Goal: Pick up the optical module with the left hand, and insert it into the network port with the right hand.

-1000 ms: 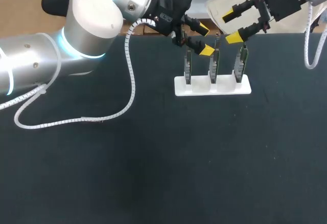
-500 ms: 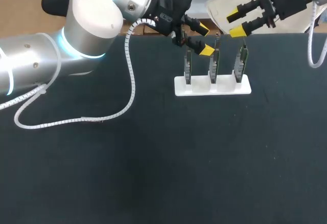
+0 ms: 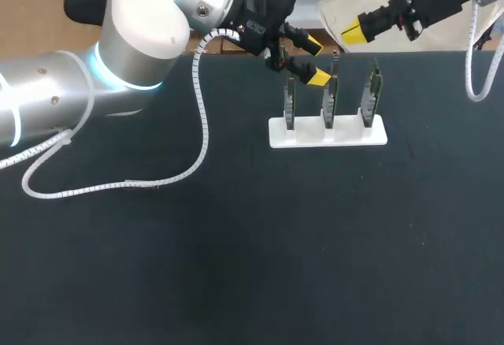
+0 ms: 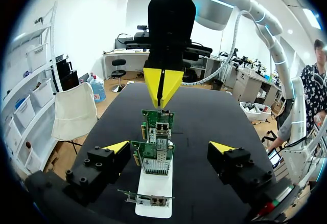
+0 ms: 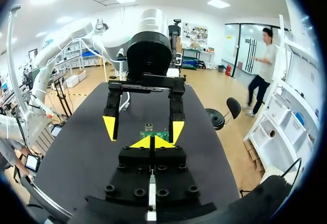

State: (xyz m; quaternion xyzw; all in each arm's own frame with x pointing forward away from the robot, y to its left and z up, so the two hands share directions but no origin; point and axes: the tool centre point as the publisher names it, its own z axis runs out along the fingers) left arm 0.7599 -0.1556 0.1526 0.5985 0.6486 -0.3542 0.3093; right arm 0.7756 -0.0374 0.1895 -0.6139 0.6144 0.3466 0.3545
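Watching my right pincer (image 3: 351,30) clench empty while clear of the cards (image 3: 328,97); left pincer (image 3: 316,60) hangs released over them, nothing picked up yet.

Matt dark cloth covers the table (image 3: 236,266); the white stand (image 3: 346,135) and left gripper (image 3: 316,60) look smooth plastic.
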